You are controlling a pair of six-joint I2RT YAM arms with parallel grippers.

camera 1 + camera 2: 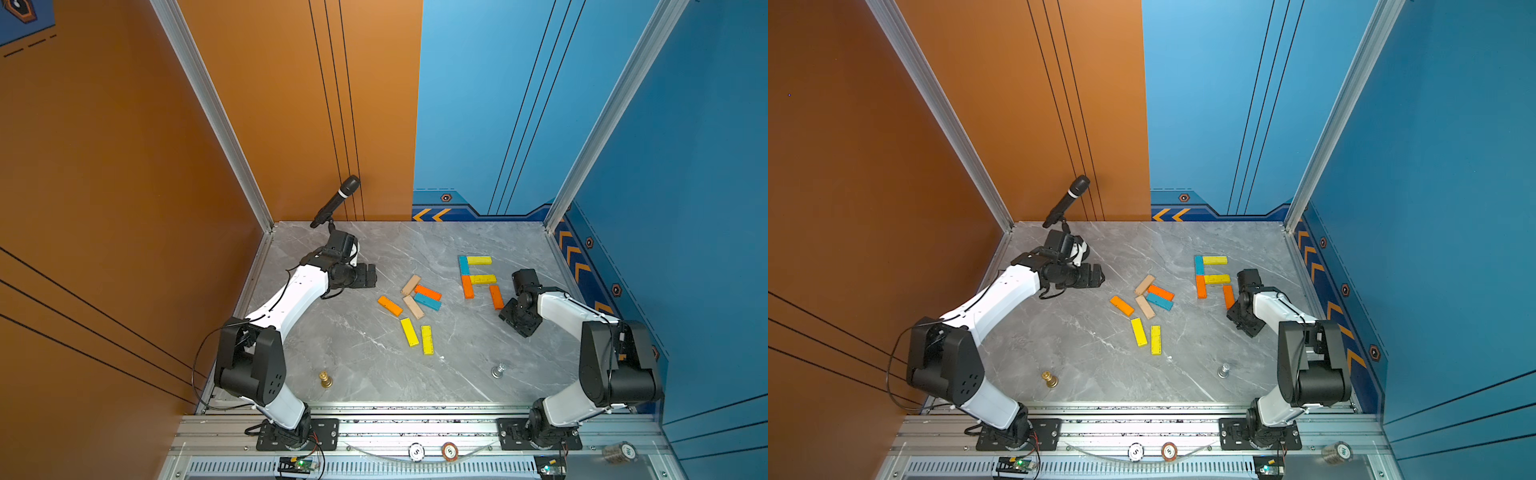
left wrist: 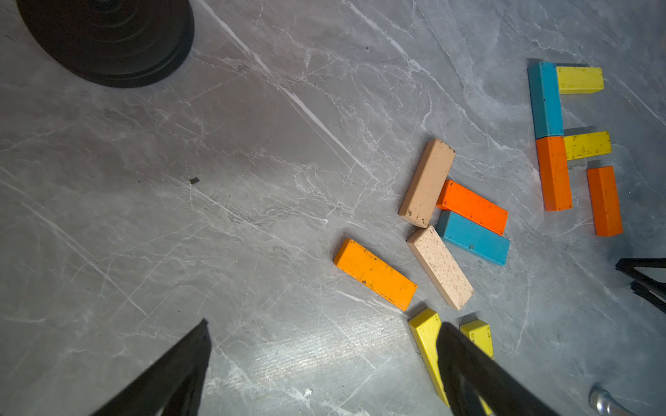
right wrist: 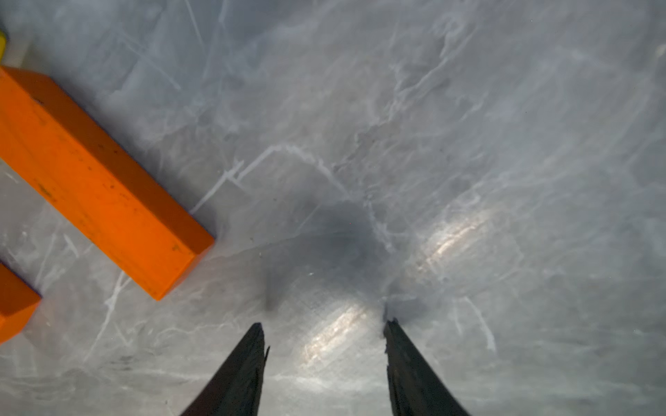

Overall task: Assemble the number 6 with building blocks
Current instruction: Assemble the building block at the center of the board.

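Several building blocks form a partial figure at the back right: a blue block [image 1: 464, 264], two yellow bars [image 1: 479, 260] [image 1: 483, 279], and two orange blocks [image 1: 467, 286] [image 1: 496, 296]. Loose blocks lie mid-table: two pale wood [image 1: 410, 285], orange [image 1: 428, 292], blue [image 1: 427, 302], another orange [image 1: 390, 305] and two yellow [image 1: 409, 331]. My right gripper [image 3: 324, 322] hovers low over bare table just right of the nearer orange block [image 3: 97, 180], open and empty. Left of the pile, my left gripper [image 2: 324, 322] stands wide open and empty, one finger overlapping the yellow blocks [image 2: 427, 335].
A microphone [image 1: 336, 201] on a round black base [image 2: 108, 39] stands at the back left. A gold chess piece [image 1: 326, 379] and a silver one [image 1: 498, 370] stand near the front edge. Walls close in the table's left, back and right sides.
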